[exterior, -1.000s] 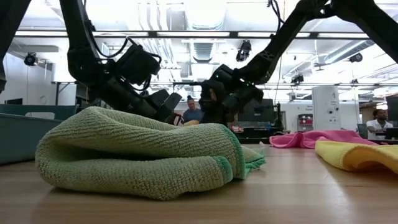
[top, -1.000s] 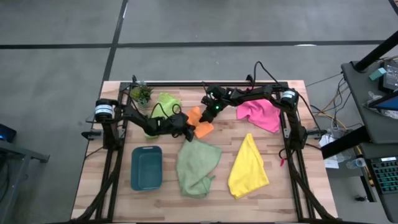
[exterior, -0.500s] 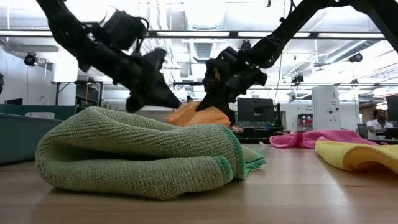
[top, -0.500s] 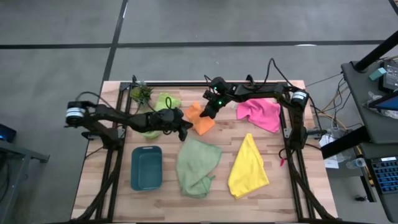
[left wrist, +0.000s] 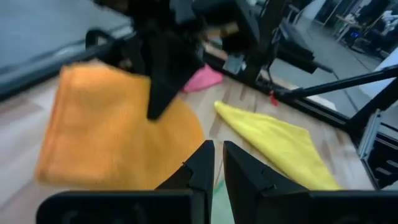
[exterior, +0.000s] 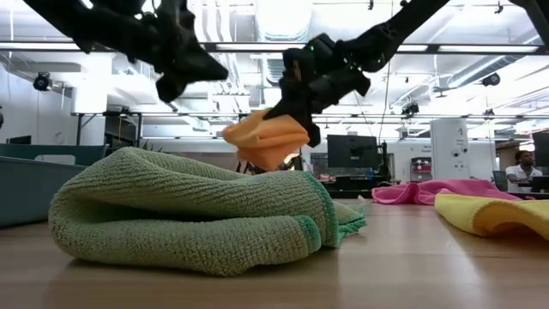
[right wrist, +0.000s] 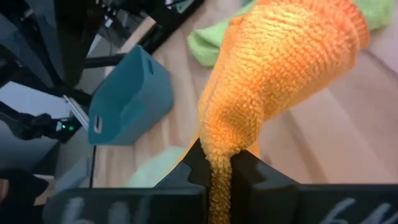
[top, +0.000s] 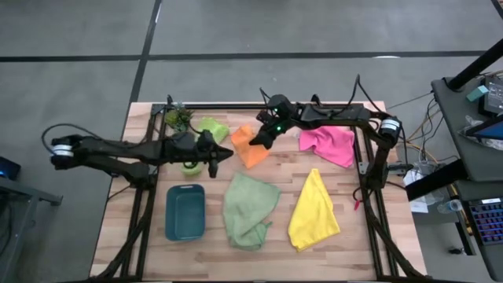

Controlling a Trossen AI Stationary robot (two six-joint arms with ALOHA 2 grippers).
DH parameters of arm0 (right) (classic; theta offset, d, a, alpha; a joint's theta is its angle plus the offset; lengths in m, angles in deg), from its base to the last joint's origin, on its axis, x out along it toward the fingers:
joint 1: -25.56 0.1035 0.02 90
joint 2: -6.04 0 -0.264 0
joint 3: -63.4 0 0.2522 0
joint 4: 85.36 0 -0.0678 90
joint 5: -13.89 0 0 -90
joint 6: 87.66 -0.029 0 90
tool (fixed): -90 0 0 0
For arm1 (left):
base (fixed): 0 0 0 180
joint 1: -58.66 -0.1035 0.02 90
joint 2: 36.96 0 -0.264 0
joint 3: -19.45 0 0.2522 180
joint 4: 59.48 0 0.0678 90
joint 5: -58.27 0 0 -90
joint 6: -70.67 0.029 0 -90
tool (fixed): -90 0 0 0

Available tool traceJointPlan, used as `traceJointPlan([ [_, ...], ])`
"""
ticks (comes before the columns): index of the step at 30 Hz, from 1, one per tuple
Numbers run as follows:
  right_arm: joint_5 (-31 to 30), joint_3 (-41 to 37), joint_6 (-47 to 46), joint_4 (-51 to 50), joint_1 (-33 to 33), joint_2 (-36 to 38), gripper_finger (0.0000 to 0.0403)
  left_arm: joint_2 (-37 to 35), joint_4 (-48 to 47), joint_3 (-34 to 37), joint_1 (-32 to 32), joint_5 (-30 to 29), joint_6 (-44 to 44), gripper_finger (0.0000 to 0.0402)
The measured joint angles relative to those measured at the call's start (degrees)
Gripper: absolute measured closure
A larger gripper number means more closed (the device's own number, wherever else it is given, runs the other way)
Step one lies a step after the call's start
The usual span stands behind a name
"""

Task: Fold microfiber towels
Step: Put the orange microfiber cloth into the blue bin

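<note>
Orange towel [top: 250,148] hangs lifted off the worktop [top: 369,236] near the back middle, pinched at one edge by the right claw [top: 262,137], clamped tight on it. Left claw [top: 226,153] just beside the towel, fingers together, holding nothing. Sage green towel [top: 248,208], yellow towel [top: 314,212] lie crumpled toward the front, pink towel [top: 328,144] back right.
</note>
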Motion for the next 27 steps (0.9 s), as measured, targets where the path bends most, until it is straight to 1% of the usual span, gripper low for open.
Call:
traceJointPlan([
  [4,-2.2,-0.1,-4.9,4.2,3.5,0.0,0.039,-4.4,-1.8,0.0,0.0,0.0,3.2,0.0381],
  [10,-9.6,-0.1,-12.7,10.7,10.3,-0.1,0.039,-9.2,-2.6,0.1,0.0,-0.7,9.8,0.0381],
  [16,-19.8,-0.2,-23.0,18.4,17.3,-0.1,0.039,-13.2,-2.8,0.1,-0.1,-5.8,18.9,0.0382],
  [20,-27.3,-0.2,-28.8,20.3,21.6,-0.3,0.039,-16.4,-2.7,0.1,0.0,-6.0,24.3,0.0382],
  [22,-32.0,-0.2,-30.9,20.6,23.9,-0.3,0.039,-18.0,-2.8,0.1,0.0,-6.0,26.0,0.0382],
  [27,-43.1,-0.2,-34.3,20.9,29.8,-0.3,0.039,-21.8,-2.7,0.1,0.0,-6.0,27.3,0.0382],
])
